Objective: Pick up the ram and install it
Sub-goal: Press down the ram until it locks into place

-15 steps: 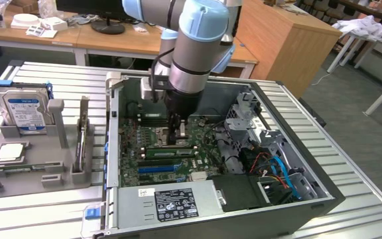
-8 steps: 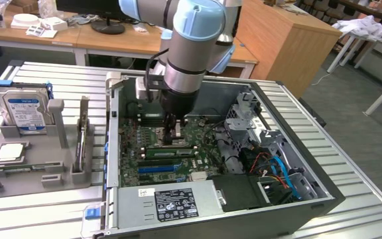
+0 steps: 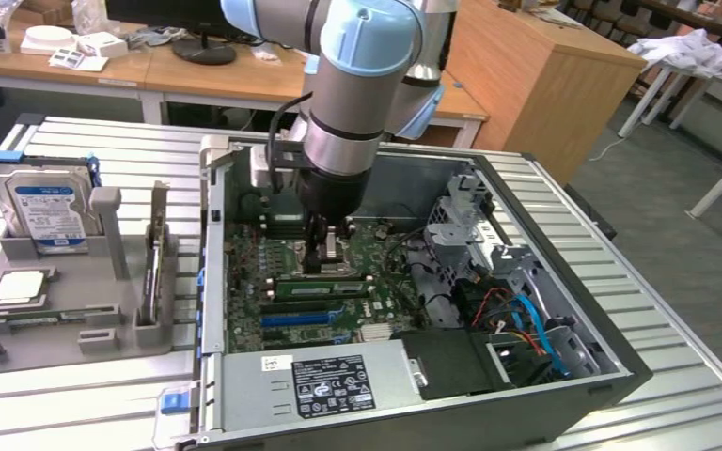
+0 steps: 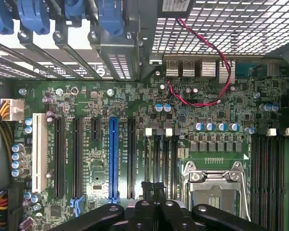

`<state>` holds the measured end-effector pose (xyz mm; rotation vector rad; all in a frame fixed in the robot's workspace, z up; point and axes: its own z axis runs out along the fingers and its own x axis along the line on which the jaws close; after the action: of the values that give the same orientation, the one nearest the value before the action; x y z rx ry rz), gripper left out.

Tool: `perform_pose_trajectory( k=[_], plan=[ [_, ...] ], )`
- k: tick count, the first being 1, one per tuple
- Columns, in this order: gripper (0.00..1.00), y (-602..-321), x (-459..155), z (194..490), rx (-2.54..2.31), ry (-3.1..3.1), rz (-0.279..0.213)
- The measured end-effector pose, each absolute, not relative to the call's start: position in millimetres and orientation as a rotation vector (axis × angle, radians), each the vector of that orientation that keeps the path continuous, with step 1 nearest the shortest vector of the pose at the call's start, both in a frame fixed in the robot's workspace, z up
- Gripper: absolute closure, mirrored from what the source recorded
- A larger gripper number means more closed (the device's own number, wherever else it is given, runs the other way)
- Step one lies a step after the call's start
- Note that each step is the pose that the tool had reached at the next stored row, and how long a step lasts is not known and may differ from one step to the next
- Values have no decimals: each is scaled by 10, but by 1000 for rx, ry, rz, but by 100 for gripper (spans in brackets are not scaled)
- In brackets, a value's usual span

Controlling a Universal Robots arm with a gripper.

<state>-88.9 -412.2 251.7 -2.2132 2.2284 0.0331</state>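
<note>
Green ram [image 3: 321, 279] upright beneath closed fingers [image 3: 332, 252].

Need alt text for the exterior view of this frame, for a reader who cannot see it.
A robot arm's shut gripper reaches down into an open computer case, pressing at a ram stick standing in a slot on the green motherboard. On the exterior view's left, a grey holder carries a hard drive and a processor chip.
</note>
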Motion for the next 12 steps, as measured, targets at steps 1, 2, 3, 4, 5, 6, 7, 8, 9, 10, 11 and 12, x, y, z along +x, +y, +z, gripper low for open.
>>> perform_pose_trajectory(
  k=[1, 2, 3, 4, 5, 6, 7, 8, 9, 10, 11, 12],
  plan=[
    [89, -4122, -889, 2517, -2213, 2228, 33],
    [89, -4122, -892, 2516, -2213, 2228, 33],
    [89, -4123, -894, 2512, -2213, 2228, 33],
    [89, -4123, -894, 2507, -2213, 2228, 33],
    [89, -4122, -895, 2501, -2213, 2228, 33],
    [89, -4122, -896, 2494, -2213, 2228, 33],
    [89, -4122, -897, 2488, -2213, 2228, 33],
    [89, -4122, -897, 2482, -2213, 2228, 33],
    [89, -4122, -897, 2476, -2213, 2228, 33],
    [89, -4122, -897, 2471, -2213, 2228, 33],
    [89, -4122, -897, 2466, -2213, 2228, 33],
    [89, -4122, -897, 2463, -2213, 2228, 33]
  ],
)
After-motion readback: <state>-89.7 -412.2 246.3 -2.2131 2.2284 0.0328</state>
